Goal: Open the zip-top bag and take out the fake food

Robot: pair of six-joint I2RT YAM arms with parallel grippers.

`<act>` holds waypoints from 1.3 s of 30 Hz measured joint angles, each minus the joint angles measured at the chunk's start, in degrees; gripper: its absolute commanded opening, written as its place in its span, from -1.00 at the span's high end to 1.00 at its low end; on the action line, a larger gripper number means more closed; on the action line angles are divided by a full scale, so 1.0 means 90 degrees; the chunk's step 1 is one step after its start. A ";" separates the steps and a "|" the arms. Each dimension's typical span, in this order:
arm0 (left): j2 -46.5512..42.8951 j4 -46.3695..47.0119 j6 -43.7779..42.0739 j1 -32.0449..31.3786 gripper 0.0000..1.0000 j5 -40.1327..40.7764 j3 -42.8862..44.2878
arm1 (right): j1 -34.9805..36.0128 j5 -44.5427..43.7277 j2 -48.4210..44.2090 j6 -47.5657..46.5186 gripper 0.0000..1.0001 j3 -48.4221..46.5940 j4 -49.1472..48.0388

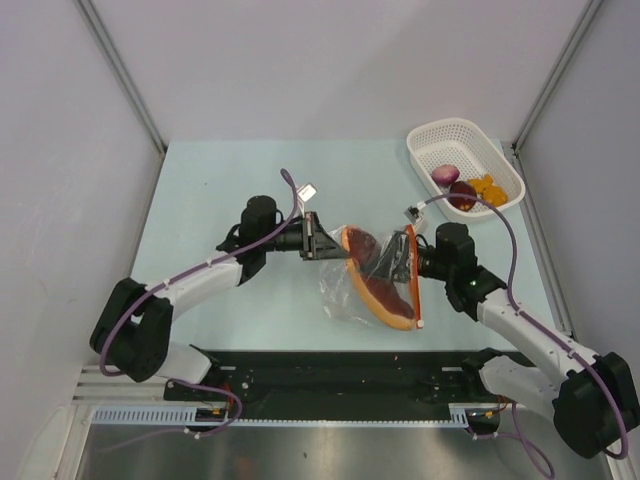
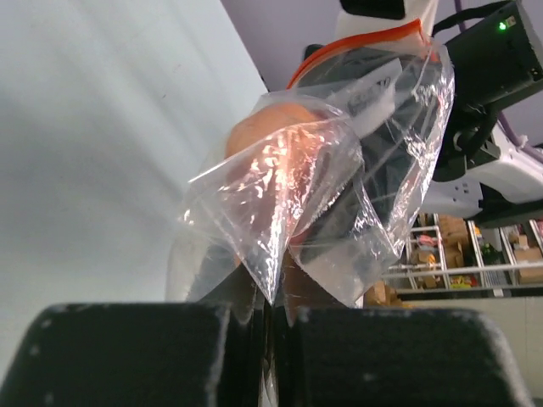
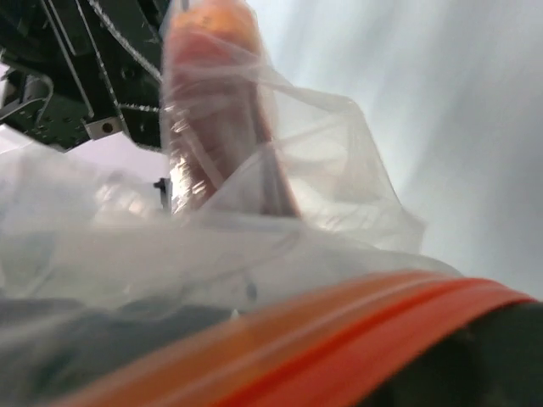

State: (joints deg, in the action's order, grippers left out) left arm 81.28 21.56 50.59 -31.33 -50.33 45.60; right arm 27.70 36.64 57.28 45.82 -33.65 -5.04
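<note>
Clear zip-top bag [image 2: 280,195] is pinched by left pincer [image 2: 267,339], plain from its wrist; right pincer [image 1: 405,262] unreadable.

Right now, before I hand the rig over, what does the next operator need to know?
Left gripper: fingers shut on the zip-top bag, pinching its clear plastic at the end away from the zip strip.
Right gripper: inside the bag, past the zip strip; whether it grips is unclear.
Things: reddish-brown slice inside the bag, between the arms. Purple bulb, maroon lump and orange chunks in the white basket, far right.
Done: those three are out.
Left: get the slice out.
</note>
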 measured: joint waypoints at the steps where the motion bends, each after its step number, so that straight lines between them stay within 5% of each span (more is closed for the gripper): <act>1: -0.0068 -0.0102 -0.0015 0.0000 1.00 0.0095 0.0000 | -0.0036 -0.0029 0.0005 -0.0063 0.74 -0.0061 0.0063; 3: -0.0221 -0.0517 -0.0165 0.0005 0.99 0.0321 0.0034 | -0.0112 -0.0036 -0.0034 -0.0163 1.00 -0.0100 0.0151; 20: -0.0838 -0.2844 -0.1246 0.0058 0.99 0.1894 0.0500 | -0.0532 0.0277 -0.0852 -0.0420 1.00 0.0347 0.0653; 23: -0.0840 -0.2875 -0.1234 0.0061 0.99 0.1916 0.0471 | -0.0554 0.0578 -0.0537 -0.0427 0.76 0.0347 0.0432; 24: -0.0840 -0.2829 -0.1217 0.0068 0.99 0.1906 0.0449 | -0.0554 0.0678 -0.0420 -0.0447 0.30 0.0347 0.0359; 25: -0.0840 -0.2749 -0.1200 0.0070 0.99 0.1885 0.0418 | -0.0546 0.0709 -0.0325 -0.0481 0.14 0.0335 0.0342; 32: -0.0845 -0.2159 -0.1010 0.0129 0.99 0.1843 0.0243 | -0.0408 0.0622 0.0287 -0.0843 0.03 0.0189 0.0937; 33: -0.0855 -0.2166 -0.0998 0.0131 0.99 0.1904 0.0240 | -0.0386 0.0585 0.0328 -0.0877 0.13 0.0187 0.1027; 35: -0.0867 -0.2176 -0.0969 0.0134 0.99 0.1987 0.0240 | -0.0352 0.0510 0.0338 -0.0925 0.97 0.0187 0.1200; 39: -0.0833 -0.2314 -0.0879 0.0138 0.99 0.2157 0.0243 | -0.0204 0.0478 0.0243 -0.0889 1.00 0.0202 0.1129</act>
State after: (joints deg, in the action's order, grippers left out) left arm 73.78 0.73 42.68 -30.09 -30.92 47.79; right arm 25.87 40.95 59.46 37.82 -31.83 5.13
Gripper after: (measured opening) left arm 0.005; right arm 0.036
